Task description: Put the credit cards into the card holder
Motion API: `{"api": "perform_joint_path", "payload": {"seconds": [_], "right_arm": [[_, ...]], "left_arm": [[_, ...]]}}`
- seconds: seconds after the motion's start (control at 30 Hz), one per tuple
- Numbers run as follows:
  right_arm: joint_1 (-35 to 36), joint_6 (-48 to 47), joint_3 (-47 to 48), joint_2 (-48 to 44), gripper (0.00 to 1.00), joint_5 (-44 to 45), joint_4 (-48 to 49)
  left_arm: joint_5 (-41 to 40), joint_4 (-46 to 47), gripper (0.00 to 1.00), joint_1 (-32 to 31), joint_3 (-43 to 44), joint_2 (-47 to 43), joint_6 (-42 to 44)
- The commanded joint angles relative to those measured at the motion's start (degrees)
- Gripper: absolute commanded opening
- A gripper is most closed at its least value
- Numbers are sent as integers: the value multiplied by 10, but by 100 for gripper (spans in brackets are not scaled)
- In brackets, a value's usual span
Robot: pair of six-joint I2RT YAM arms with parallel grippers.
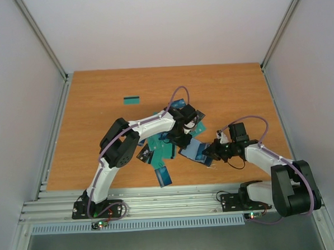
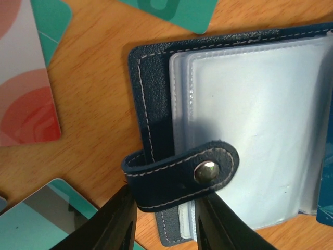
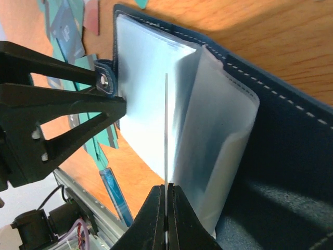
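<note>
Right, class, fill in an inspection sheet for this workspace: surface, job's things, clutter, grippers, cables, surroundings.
Surface: wooden table, no damage seen.
Job's things: credit cards heaped mid-table, one teal card apart at the far left; card holder lies open, clear sleeves showing.
Clutter: nothing seen.
Grippers: left gripper straddles the clasp tab, grip unclear; right gripper shut on a thin sheet seen edge-on over the sleeves, card or sleeve unclear.
Cables: purple cables loop along both arms.
Surroundings: white walls on three sides; metal rails at the near edge.
</note>
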Motion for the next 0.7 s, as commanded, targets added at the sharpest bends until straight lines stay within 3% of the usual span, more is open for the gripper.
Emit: {"api": "perform_joint_path", "payload": {"seconds": [0.0, 0.67], "right_arm": [[-4, -11, 10, 5, 1, 30, -18], [-4, 40, -10, 37, 1, 22, 73]], "left_arm": [[-24, 0, 30, 0, -8, 28, 8], [-23, 3, 16, 0, -28, 25, 17]]}}
